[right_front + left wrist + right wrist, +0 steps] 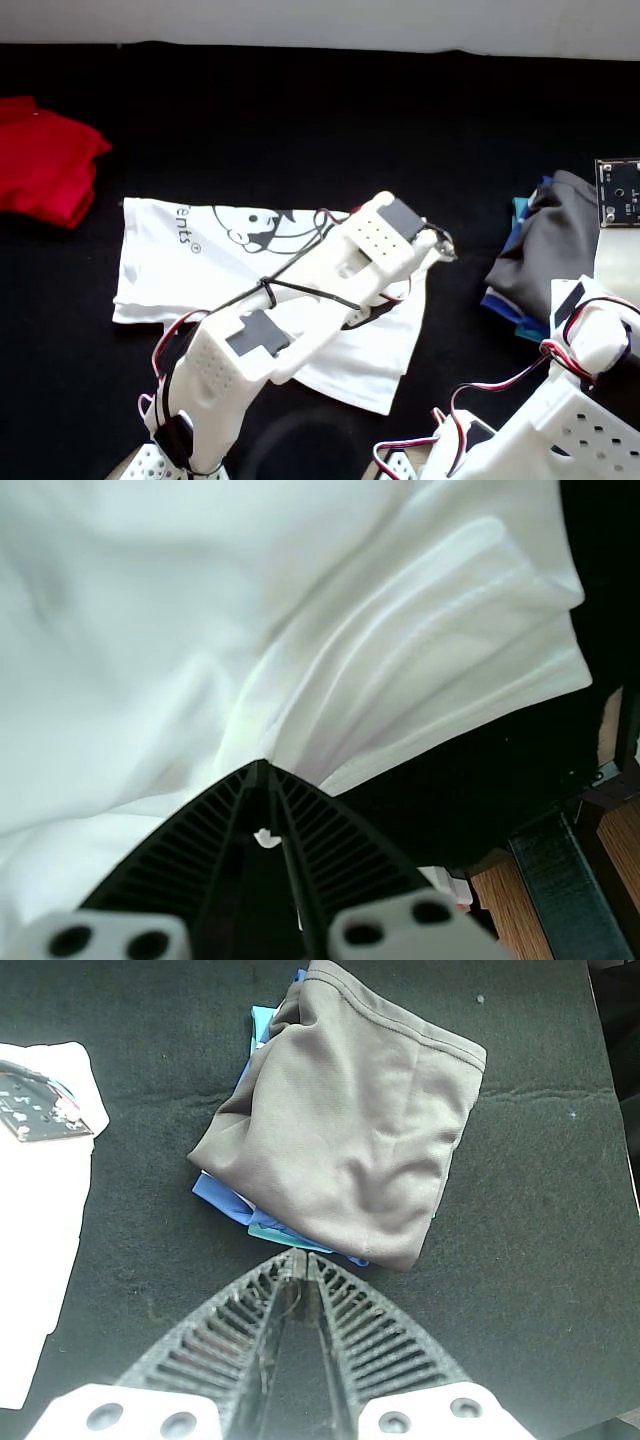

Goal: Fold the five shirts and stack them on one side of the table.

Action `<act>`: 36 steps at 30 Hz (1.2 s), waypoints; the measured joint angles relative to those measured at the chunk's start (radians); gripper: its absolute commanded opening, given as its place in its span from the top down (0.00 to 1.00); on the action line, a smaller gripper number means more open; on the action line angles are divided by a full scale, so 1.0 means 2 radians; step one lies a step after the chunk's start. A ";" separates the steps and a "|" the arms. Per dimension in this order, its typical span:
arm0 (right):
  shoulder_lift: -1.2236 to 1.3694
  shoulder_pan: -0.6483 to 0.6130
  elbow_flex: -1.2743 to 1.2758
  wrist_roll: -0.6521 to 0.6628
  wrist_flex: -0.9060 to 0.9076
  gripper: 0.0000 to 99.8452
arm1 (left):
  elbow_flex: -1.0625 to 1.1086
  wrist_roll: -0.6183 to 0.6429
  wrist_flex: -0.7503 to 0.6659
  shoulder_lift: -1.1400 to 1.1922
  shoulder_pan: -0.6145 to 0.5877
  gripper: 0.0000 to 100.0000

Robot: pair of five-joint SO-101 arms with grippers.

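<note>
Slippage is the main worry.

From above, the white shirt [200, 265] lies spread in the middle of the counter [300, 110]. The left arm [330, 290] stretches across it to the shirt's right edge. The cloth is rumpled at its near right corner, so a pull from there could drag the whole shirt along instead of turning over a clean fold. A red shirt [45, 165] sits at the counter's left edge and the stack [555, 235] at its right edge, well apart. I judge the red one must cross the counter, and it could come undone on the way.

On the left wrist, the left jaws are closed with their tips together on a gather of the white shirt, and pleats fan out from the tips. The hold looks thin, a small pinch near the edge. It could slip free on a lift, or catch one layer only and leave the fold skewed.

On the right wrist, the right jaws are closed and hold nothing, above bare counter just beside the stack. A grey shirt [350, 1130] lies on top, with a blue shirt [220, 1195] poking out beneath. The stack is uneven, so a careless sweep of this arm could shove it. Another shirt laid on top may also slide off.
</note>
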 measured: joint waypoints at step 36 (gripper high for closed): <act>0.000 0.000 0.018 0.000 0.000 0.98 | -0.015 0.008 0.012 0.071 -0.008 0.99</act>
